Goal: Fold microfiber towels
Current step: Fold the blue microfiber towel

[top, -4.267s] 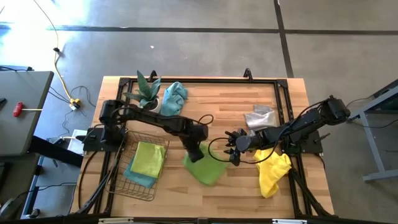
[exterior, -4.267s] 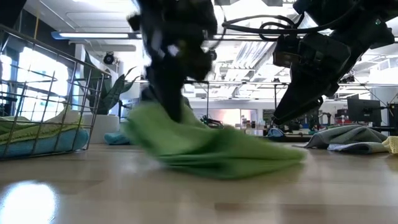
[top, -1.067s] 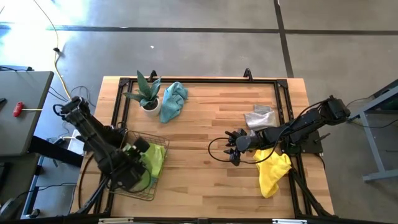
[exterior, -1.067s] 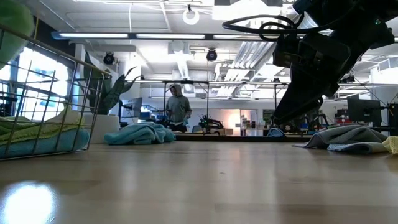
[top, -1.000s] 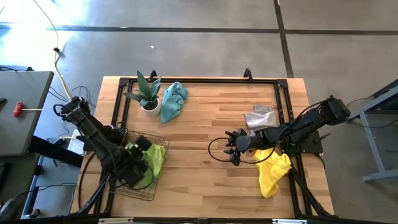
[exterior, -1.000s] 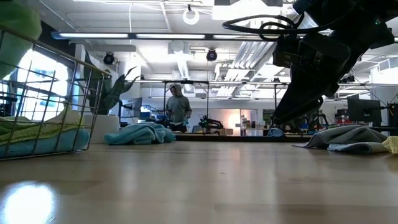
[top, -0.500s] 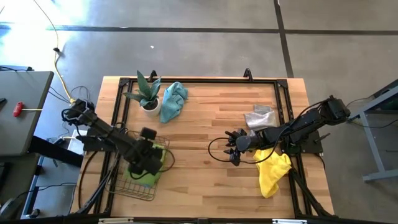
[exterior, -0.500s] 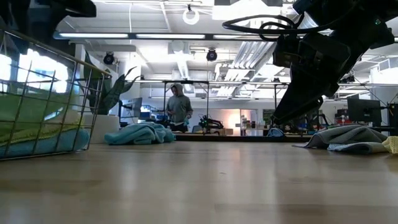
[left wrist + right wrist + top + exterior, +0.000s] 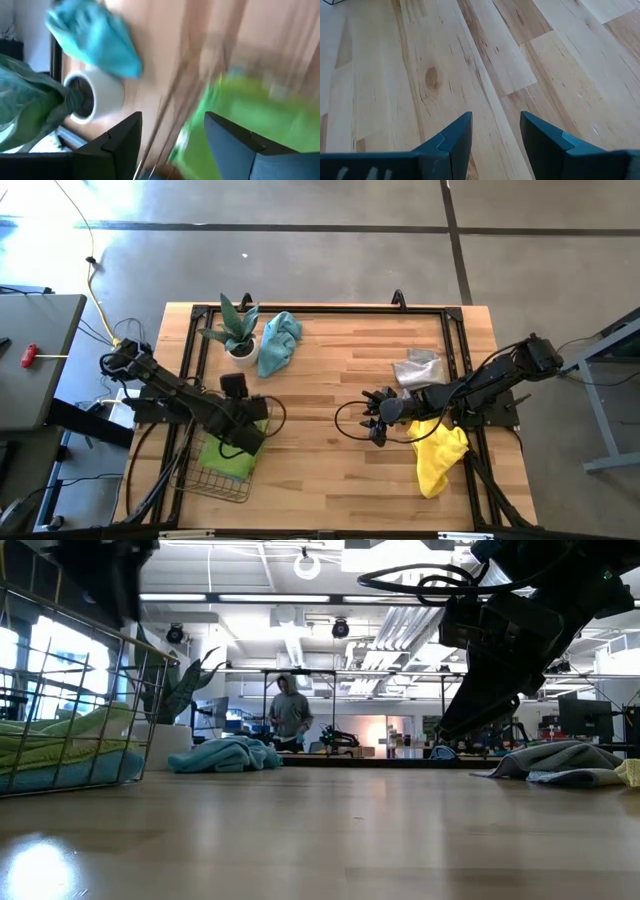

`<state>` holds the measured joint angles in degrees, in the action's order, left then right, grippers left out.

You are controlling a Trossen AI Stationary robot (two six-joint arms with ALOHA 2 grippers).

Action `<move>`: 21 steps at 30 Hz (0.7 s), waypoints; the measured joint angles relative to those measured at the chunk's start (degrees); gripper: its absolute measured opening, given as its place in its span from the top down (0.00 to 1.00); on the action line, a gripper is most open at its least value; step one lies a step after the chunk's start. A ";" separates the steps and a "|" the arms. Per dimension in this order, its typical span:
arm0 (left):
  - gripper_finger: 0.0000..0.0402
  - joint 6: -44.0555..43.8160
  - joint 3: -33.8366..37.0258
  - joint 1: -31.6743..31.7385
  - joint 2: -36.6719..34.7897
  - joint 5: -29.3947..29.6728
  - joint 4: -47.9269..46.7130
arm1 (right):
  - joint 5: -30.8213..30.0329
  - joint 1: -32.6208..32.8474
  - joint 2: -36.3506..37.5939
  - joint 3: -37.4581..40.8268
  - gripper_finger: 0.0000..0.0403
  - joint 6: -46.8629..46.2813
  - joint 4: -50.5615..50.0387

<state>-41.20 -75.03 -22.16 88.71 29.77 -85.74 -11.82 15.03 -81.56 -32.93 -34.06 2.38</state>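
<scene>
Robotics lab, concrete floor, ceiling strip lights

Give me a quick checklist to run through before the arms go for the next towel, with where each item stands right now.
1. Left gripper let go of the green towel: ok, fingers apart in the left wrist view with nothing between them.
2. Green towel inside the wire basket: ok, it lies on the stack there.
3. Right gripper free: ok, open over bare wood, holding nothing.
4. Unfolded towels within view: ok, the teal towel by the potted plant, the grey towel and the yellow towel near the right arm.
5. Left arm clear of the basket rim: ok, raised above it.
</scene>
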 joint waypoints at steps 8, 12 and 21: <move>0.53 -7.25 -4.67 7.20 0.00 10.05 8.29 | 0.00 0.01 0.00 0.00 0.61 0.00 0.01; 0.55 0.36 -4.21 16.39 0.54 6.49 17.41 | 0.00 0.00 0.00 0.00 0.61 -0.01 0.01; 0.56 11.45 -4.21 38.66 7.26 -5.75 30.32 | 0.01 0.02 0.00 0.00 0.61 0.01 -0.06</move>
<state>-29.75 -79.24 16.50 95.97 24.01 -55.42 -11.81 15.05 -81.56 -32.93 -34.05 2.32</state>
